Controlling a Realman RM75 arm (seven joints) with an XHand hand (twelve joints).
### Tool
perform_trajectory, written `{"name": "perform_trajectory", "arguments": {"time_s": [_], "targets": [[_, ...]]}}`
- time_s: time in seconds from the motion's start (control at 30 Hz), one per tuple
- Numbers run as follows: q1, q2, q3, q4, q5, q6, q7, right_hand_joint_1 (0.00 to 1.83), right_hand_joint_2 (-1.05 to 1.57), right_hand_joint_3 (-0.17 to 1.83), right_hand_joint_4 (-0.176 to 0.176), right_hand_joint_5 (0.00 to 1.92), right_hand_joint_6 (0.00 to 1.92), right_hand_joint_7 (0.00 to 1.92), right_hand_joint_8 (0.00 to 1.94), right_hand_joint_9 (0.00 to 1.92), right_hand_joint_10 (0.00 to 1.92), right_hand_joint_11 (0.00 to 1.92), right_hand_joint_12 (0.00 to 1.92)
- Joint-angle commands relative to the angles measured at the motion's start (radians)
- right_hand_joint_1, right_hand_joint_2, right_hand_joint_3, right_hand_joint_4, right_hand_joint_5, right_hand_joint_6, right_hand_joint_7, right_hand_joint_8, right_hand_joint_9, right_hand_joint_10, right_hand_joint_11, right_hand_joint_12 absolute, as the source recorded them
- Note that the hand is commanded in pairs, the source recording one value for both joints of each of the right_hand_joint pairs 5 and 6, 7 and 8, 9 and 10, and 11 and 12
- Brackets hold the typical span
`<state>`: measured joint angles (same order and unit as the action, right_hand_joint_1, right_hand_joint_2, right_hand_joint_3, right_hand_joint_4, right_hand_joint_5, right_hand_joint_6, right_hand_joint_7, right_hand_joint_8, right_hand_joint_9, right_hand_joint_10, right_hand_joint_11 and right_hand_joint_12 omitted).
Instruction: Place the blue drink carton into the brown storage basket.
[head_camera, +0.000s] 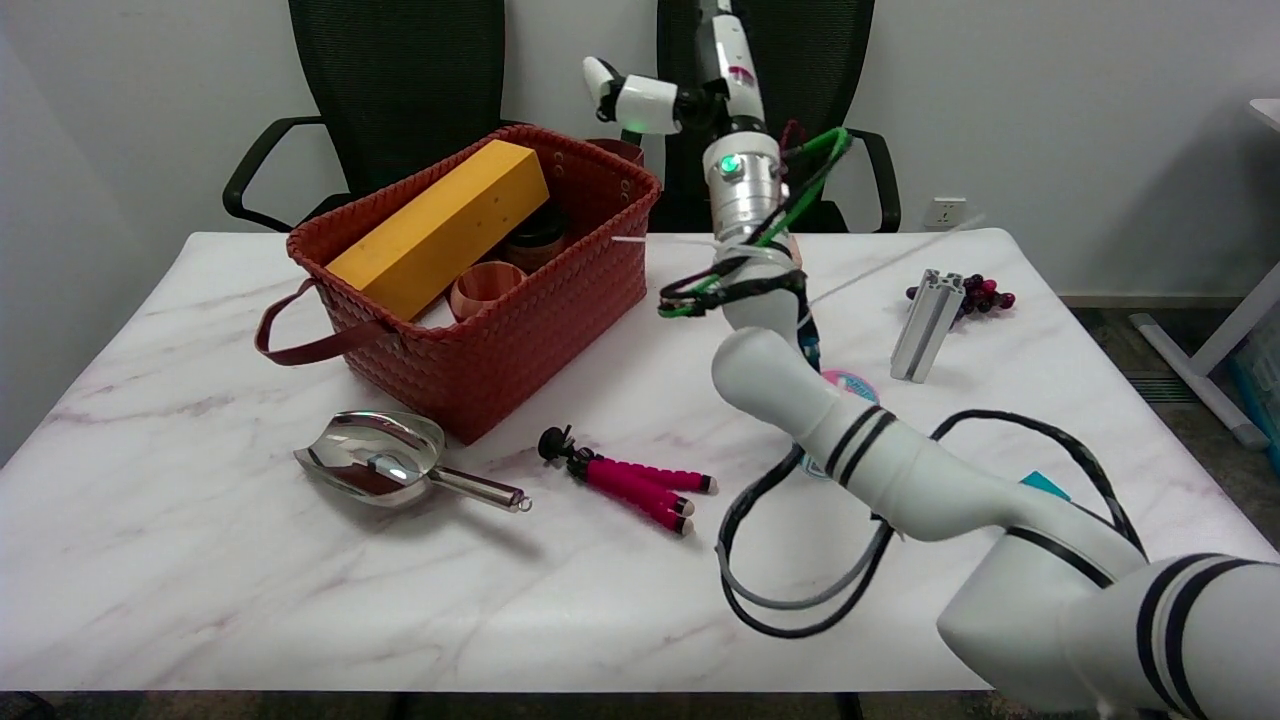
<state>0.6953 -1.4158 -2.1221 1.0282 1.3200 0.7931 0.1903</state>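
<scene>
Brown storage basket (560, 290): woven, left of centre on the marble table (200, 560); already holds a yellow block (440, 225), a copper cup (485, 285) and a dark jar (535, 235).
Blue drink carton: not plainly visible; a small teal corner (1045, 485) peeks from behind the right arm at lower right and may be it, though I cannot tell.
Right hand (640, 100): raised at top centre, above and just right of the basket, partly cut off by the frame; nothing shows in it, and whether its fingers are spread or curled I cannot tell.
Step in hand: judged to be before the pick-up, since no carton sits in the basket.
Next move calls for: bringing the hand down to the carton and getting a firm hold on it.
Writing: none readable; a pink-and-teal object on the table behind the arm is too hidden to read.
</scene>
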Motion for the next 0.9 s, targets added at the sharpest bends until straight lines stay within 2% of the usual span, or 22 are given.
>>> {"name": "perform_trajectory", "arguments": {"time_s": [0.03, 0.33, 0.63, 0.9], "targets": [[-0.331, 0.120, 0.015, 0.423, 0.076, 0.220, -0.260, 1.12, 0.40, 0.89, 0.000, 0.00, 0.00, 0.14, 0.14, 0.10, 0.10, 0.00, 0.00], [-0.516, 0.154, 0.003, 0.588, 0.024, 0.317, -0.353, 1.12, 0.42, 0.93, 0.000, 0.01, 0.01, 0.16, 0.16, 0.11, 0.11, 0.00, 0.00], [-0.656, 0.146, -0.004, 0.646, -0.122, 0.388, -0.344, 1.10, 0.50, 0.97, 0.000, 0.03, 0.03, 0.18, 0.18, 0.16, 0.16, 0.00, 0.00], [-0.684, 0.160, -0.051, 0.651, -0.150, 0.435, -0.334, 1.11, 0.51, 1.00, 0.000, 0.05, 0.05, 0.20, 0.20, 0.17, 0.17, 0.00, 0.00]]}}
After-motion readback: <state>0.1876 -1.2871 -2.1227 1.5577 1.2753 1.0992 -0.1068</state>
